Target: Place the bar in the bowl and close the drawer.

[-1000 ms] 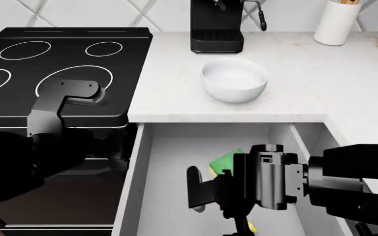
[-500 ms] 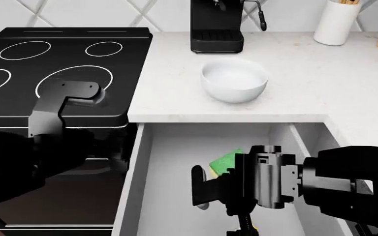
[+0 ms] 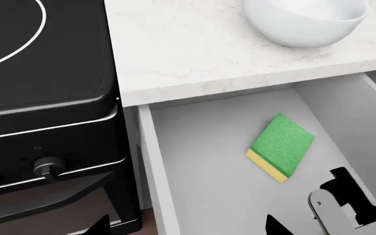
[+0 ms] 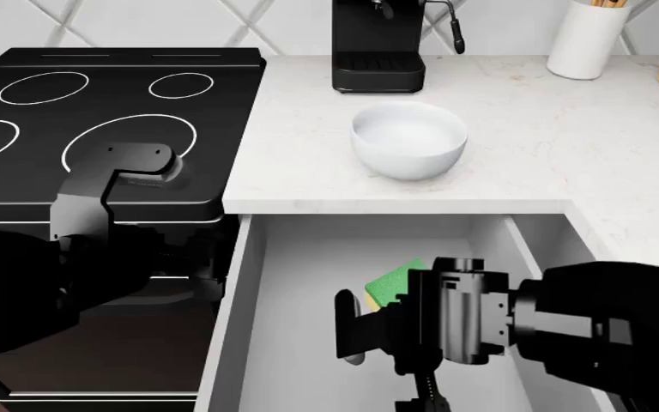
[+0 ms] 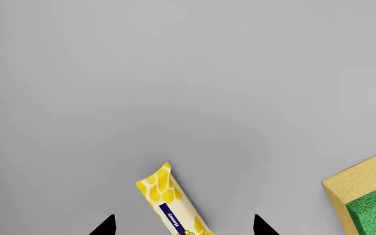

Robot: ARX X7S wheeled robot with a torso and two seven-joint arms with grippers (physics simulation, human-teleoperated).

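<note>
Two arms are showing in the head view: the left arm (image 4: 100, 197) is hanging over the stove (image 4: 100, 112), the right gripper (image 4: 404, 390) is reaching down into the open drawer (image 4: 295, 283). In the right wrist view the bar (image 5: 170, 200) is lying flat on the drawer's grey floor, between the two dark fingertips (image 5: 104, 226), which are standing spread apart and not touching it. The sponge (image 5: 367, 196), green side up, is lying near the bar but apart from it. In the left wrist view the left gripper's fingertips (image 3: 100, 226) are showing wide apart with nothing between them. The bowl (image 4: 408, 140) is sitting upright on the counter (image 4: 559, 163), behind the drawer and in front of a black coffee machine (image 4: 379, 43).
</note>
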